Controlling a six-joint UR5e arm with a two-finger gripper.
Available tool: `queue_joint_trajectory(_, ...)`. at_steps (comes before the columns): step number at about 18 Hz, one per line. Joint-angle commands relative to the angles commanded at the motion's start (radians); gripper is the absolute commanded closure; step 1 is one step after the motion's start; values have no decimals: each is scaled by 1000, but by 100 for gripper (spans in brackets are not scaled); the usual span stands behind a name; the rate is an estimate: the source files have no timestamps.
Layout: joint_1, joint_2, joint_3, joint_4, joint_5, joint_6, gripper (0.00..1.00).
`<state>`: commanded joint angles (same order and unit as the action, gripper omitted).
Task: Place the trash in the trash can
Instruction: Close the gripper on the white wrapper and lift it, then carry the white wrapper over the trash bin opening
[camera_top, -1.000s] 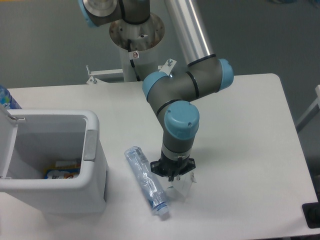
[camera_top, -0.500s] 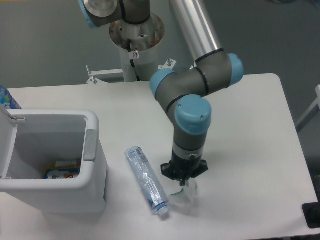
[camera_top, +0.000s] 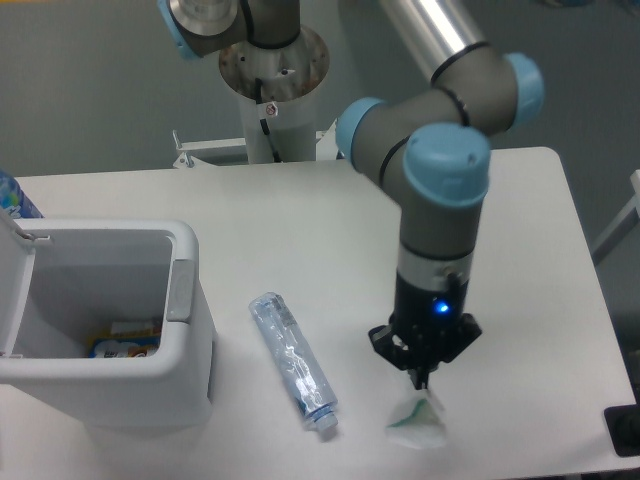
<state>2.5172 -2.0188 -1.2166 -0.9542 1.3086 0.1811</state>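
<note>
The trash shows as two pieces. A clear bluish crushed bottle (camera_top: 293, 362) lies flat on the white table (camera_top: 520, 230), just right of the trash can (camera_top: 183, 292). A small white packet (camera_top: 415, 424) with dark print hangs from my gripper (camera_top: 421, 381), which points down at a tilt and is shut on the packet's top corner near the table's front edge. The trash can is a white boxy bin at the front left. Its lid (camera_top: 12, 275) is swung open, and some colourful items (camera_top: 124, 341) lie at its bottom.
A bottle with a bright blue label (camera_top: 12, 196) peeks in at the far left edge behind the bin. The arm's base column (camera_top: 272, 95) stands behind the table. A dark object (camera_top: 625, 430) sits at the front right corner.
My gripper has moved right, away from the crushed bottle, and risen a good way, taking the white packet along. The bottle and the bin have not moved.
</note>
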Motion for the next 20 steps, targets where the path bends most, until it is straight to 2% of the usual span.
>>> queue_joint_trajectory(4, 2, 17, 55, 9, -18, -123, 100)
queue_joint_trajectory(9, -8, 90, 46, 12, -112, -189, 100)
queue_joint_trajectory(13, -20, 173, 35, 11, -163, -241, 100)
queue_joint_trajectory(16, -72, 238, -1, 8, -170, -252, 100)
queue_joint_trajectory(20, -178, 325, -107, 12, -166, -244, 100)
